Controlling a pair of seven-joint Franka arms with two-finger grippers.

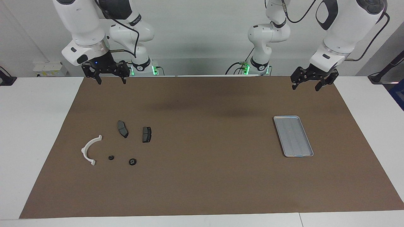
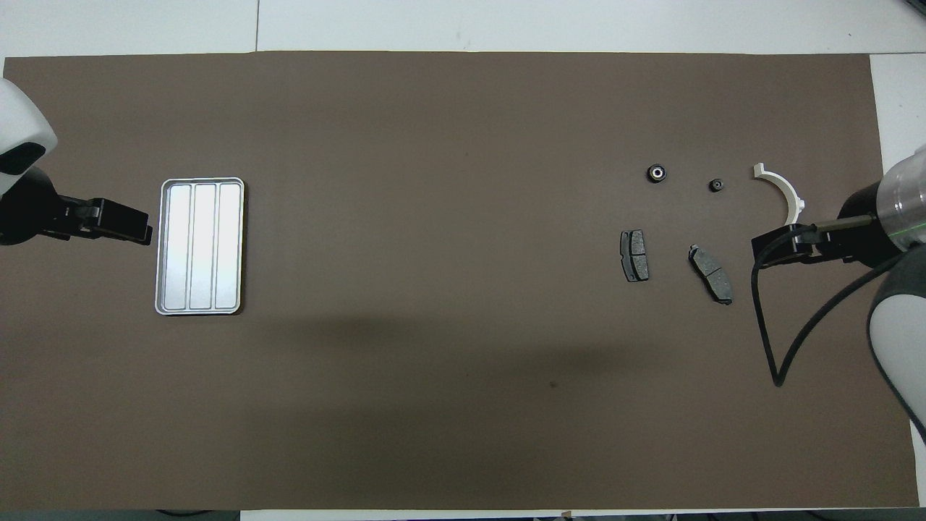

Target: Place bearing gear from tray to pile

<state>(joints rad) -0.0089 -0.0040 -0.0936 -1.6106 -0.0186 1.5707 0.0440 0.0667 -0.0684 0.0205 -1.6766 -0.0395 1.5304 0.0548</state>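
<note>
The silver ridged tray lies on the brown mat toward the left arm's end, with nothing in it; it also shows in the overhead view. The pile lies toward the right arm's end: a white arc, two dark brake pads, and two small black round parts, the larger with a light centre, the smaller beside it. My right gripper hangs open and empty over the mat's edge by its base. My left gripper hangs open and empty likewise.
The brown mat covers most of the white table. A black cable loops down from the right arm's wrist.
</note>
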